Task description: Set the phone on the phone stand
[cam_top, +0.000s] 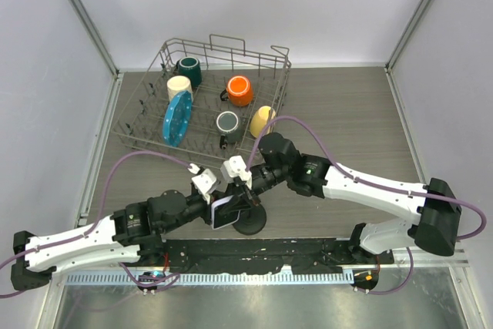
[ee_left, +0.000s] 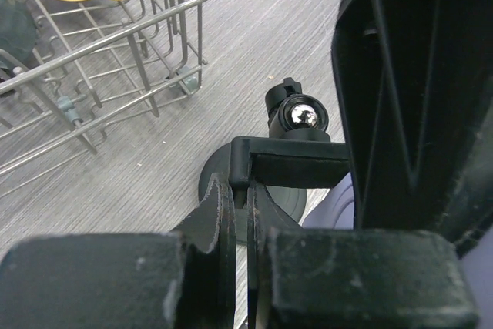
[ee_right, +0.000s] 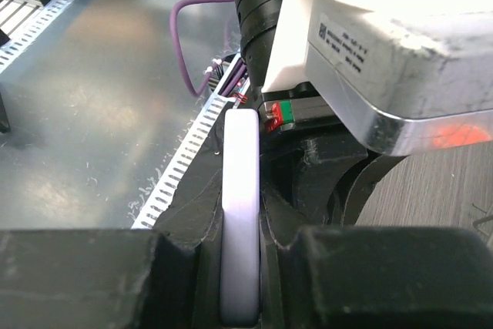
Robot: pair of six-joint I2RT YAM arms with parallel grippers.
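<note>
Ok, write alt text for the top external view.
Two robot arms meet at the table's front centre, the right claw holding the phone tilted at the black phone stand, the left claw close beside it. Behind sits a wire dish rack with mugs and a blue plate.

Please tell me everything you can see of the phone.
The phone is a flat slab with rounded corners, glossy black screen and smooth pale lilac rim. It is held on edge, tilted, clamped between the fingers of the right gripper, beside the phone stand's round base; contact with the stand cannot be judged.
</note>
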